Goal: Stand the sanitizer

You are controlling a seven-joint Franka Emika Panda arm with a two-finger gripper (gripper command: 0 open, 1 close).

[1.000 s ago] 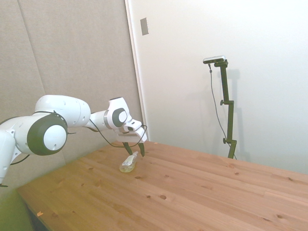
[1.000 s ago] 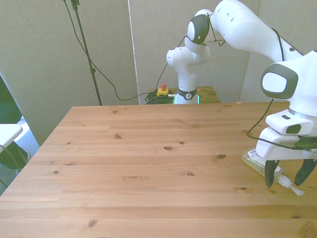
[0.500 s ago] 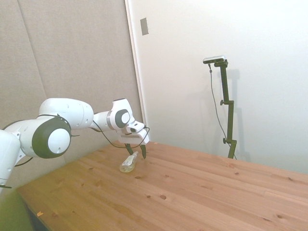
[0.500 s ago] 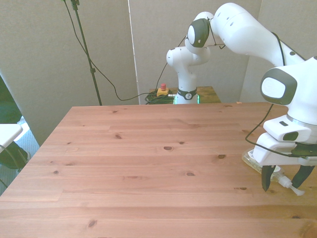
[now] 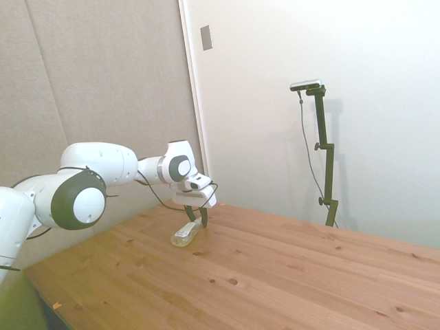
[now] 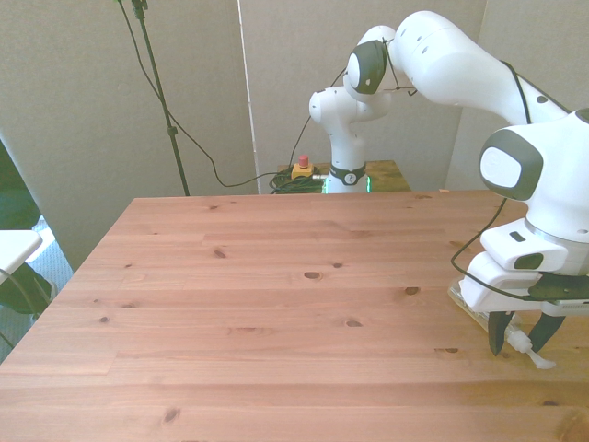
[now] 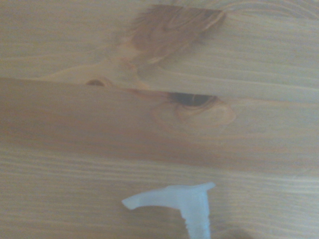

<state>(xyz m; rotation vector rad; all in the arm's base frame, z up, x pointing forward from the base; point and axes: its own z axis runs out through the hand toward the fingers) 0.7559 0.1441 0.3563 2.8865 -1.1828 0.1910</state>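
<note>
No legible text anywhere (the sanitizer [image 5: 184,234] label too small and blurred).

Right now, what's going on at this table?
A white arm has its end effector low over the sanitizer, which lies on its side on the wooden table near the front view's right edge. The open fingers straddle the bottle's white pump. Nothing is gripped yet, and the bottle is not upright.

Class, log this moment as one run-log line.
gripper: open, jaws straddling pump neck | small clear plastic pump bottle: lying on its side | wooden table: bottle near front view's right edge | standing: not yet done
</note>
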